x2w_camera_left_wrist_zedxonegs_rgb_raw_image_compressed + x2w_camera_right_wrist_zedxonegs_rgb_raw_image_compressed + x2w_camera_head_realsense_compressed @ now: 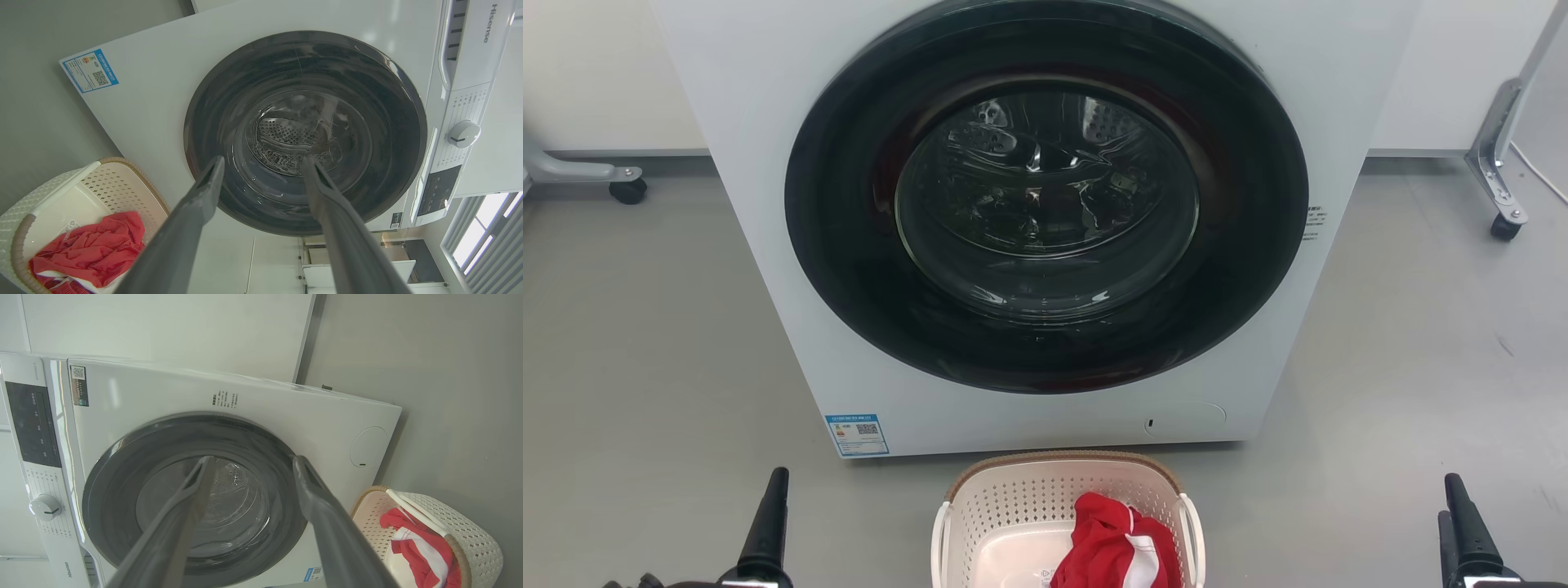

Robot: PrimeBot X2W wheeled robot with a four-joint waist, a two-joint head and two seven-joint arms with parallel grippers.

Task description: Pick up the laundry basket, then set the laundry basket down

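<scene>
The left tool (263,159) has its two long dark fingers (192,220) spread apart with nothing between them, pointing at the round dark door (229,102) of a white washing machine (155,98). Through the glass a perforated drum (282,141) shows. A white knob (463,134) sits on the panel at right, and a blue label (90,70) at the upper left corner. At lower left the laundry basket (114,185) stands on the grey floor (36,122), just beside the machine. It holds a crumpled red cloth (90,249), with a white patch that may belong to it.
</scene>
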